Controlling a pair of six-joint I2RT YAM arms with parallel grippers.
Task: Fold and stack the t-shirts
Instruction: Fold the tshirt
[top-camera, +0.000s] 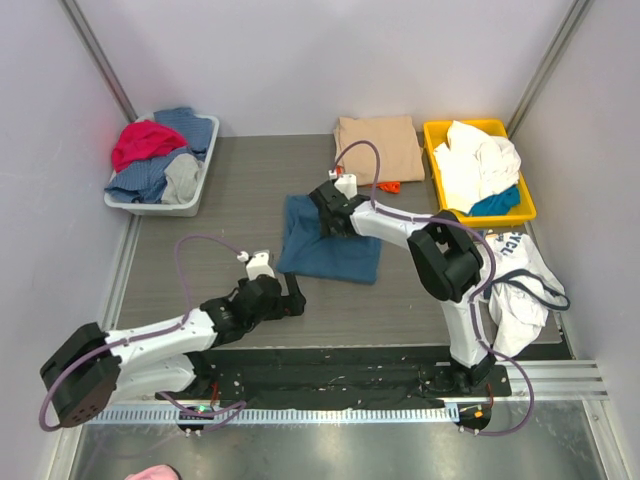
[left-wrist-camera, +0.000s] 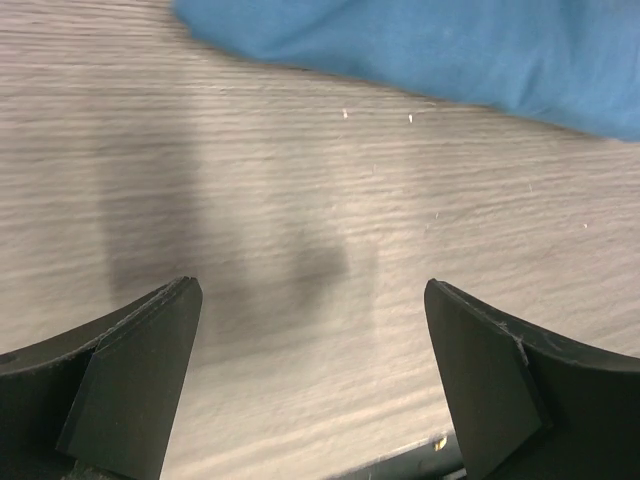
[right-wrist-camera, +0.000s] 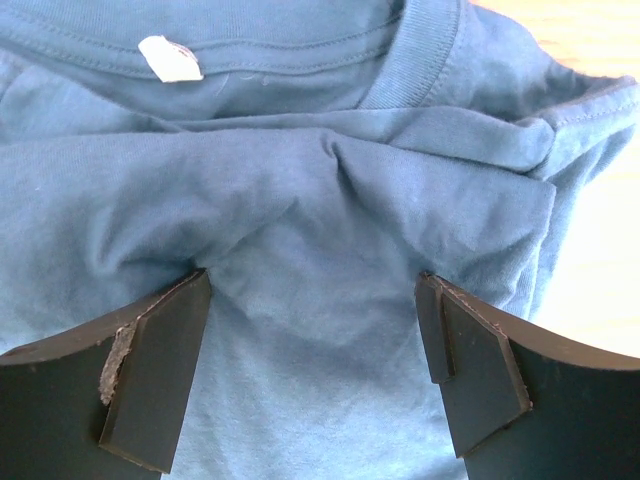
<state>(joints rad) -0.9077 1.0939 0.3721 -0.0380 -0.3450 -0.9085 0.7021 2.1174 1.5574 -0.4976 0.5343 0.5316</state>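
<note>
Grey bin back-left: heap of red, blue, grey clothes. Yellow tray back-right: white clothes, teal piece at near corner. Tan t-shirt folded beside tray, orange t-shirt peeking at its near edge. Blue t-shirt mid-bench, partly folded. Right hand spread over bunched cloth below collar. Left hand spread, empty, on bare bench just beside blue t-shirt.

No legible text, label or number
</note>
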